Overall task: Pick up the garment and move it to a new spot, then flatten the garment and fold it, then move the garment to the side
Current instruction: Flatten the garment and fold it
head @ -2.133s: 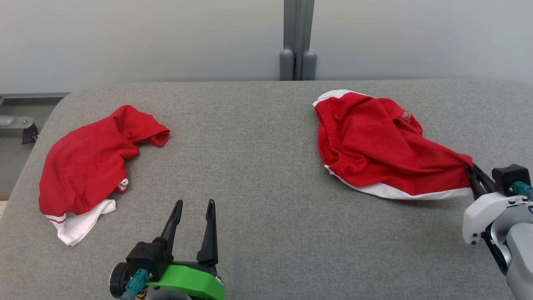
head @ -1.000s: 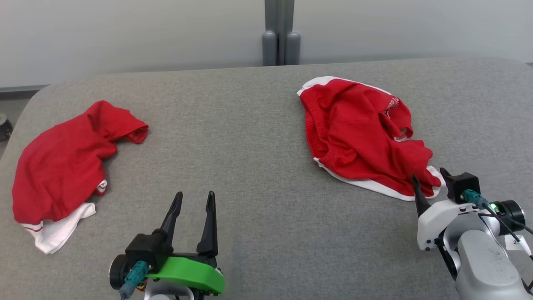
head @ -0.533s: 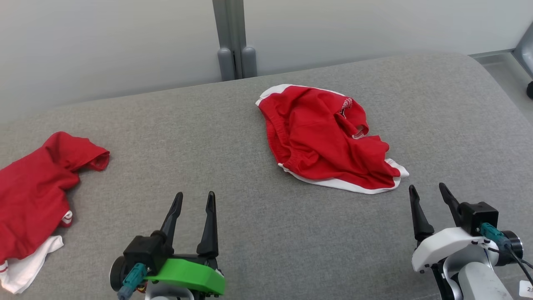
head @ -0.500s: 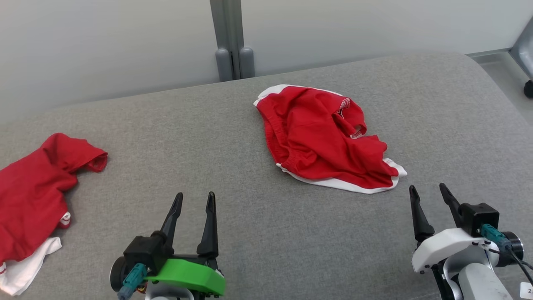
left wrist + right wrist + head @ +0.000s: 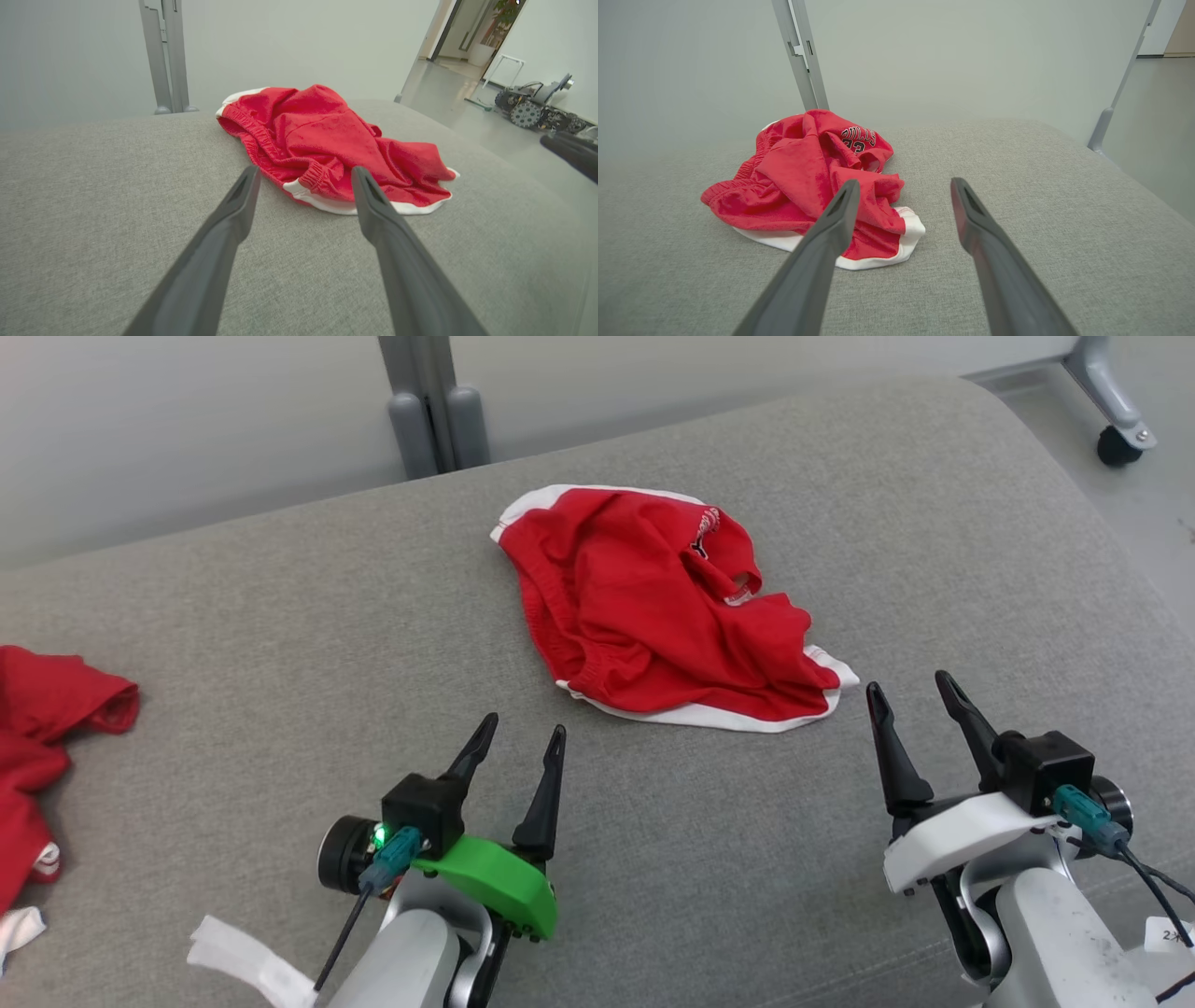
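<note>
A: Where does the garment [image 5: 653, 607] lie?

B: It lies crumpled on the grey surface [image 5: 280, 616], towards the far side and between the two arms. It is red, with a white band along the near hem and a white edge at the far left corner. A gathered waistband runs down its left side.

A: Is either tool holding it?

B: No. The left tool [image 5: 525, 723] is near the front hem. Its two dark fingers are spread apart with nothing between them, and the tips point at the cloth but stop short of it. The right tool [image 5: 907, 680] stands just beside the garment's near right corner, its fingers likewise parted and empty, not touching the cloth.

A: Anything else around?

B: A second red cloth [image 5: 47, 737] lies at the left edge of the surface, well apart from the garment. A grey post [image 5: 429, 401] rises behind the far edge. In the right wrist view, black lettering shows on an upper fold of the garment.
</note>
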You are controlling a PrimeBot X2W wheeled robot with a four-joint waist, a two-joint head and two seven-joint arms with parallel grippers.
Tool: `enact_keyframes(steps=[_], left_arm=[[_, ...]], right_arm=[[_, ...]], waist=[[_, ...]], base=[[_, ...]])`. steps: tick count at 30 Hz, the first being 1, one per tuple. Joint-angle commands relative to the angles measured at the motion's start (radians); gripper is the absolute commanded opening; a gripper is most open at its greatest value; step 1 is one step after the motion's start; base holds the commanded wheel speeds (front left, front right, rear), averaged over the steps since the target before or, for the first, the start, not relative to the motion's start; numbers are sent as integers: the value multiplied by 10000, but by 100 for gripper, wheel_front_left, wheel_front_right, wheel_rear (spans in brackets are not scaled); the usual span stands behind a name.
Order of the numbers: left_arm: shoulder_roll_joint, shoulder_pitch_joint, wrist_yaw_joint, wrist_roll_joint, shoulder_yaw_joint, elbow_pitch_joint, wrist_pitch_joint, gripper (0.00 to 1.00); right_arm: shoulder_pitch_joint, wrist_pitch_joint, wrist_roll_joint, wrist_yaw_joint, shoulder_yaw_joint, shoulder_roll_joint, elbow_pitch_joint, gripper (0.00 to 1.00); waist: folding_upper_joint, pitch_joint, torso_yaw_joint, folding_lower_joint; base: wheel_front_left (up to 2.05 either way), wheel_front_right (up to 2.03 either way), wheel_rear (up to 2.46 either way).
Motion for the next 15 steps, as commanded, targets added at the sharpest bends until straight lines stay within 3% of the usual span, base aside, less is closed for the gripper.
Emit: enact_keyframes(steps=[1,8,15], left_arm=[[64,-424,152,87,-172,569,26,100],[62,-2107,104,-447,-873,2544,56,100],[62,-3180,486,-384,-1208,3800,-3,100]], right_arm=[[-197,11,82,1,85,-76,-94,100],[-609,-50,243,1,369,-157,-123,100],[-894,-123,340,1,607,-98,16,100]], waist=[[-1,608,-573,0],[-1,1168,-1024,0],[-1,1488,-1358,0]], base=[[0,0,0],[0,0,0],[0,0,0]])
